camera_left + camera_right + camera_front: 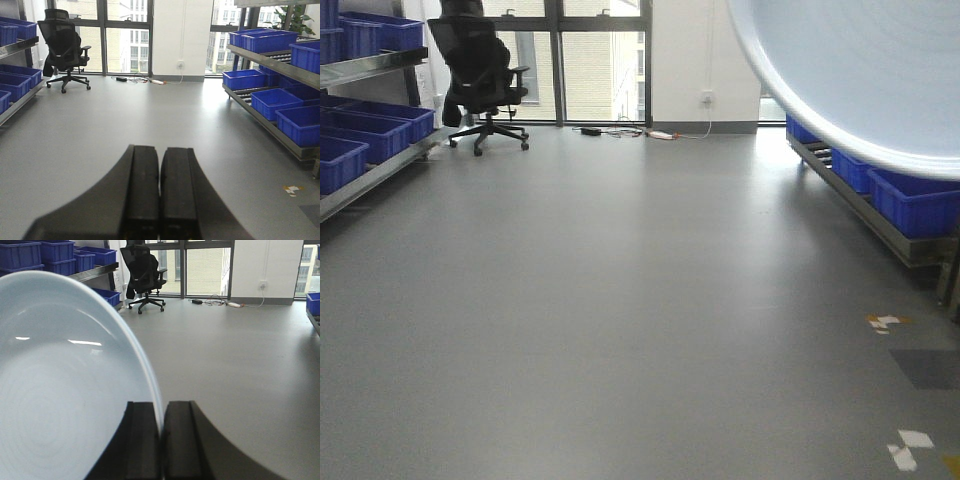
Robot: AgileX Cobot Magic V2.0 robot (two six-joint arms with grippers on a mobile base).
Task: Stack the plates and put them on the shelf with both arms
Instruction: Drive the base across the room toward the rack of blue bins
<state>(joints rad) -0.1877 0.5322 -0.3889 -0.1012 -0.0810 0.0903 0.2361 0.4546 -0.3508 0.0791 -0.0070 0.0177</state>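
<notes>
Right gripper (162, 440) pinched on rim of plate (65, 390), held on edge above floor (240, 350). Left gripper (160, 195) pressed together, out over floor.

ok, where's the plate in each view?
Front: plate fills the top right corner, cropped.
Left wrist: not in it; left hand shut, empty.
Right wrist: plate fills the left half, rim clamped in the right hand.
Landmark: black chair by the windows, upper left of centre in all three.
</notes>
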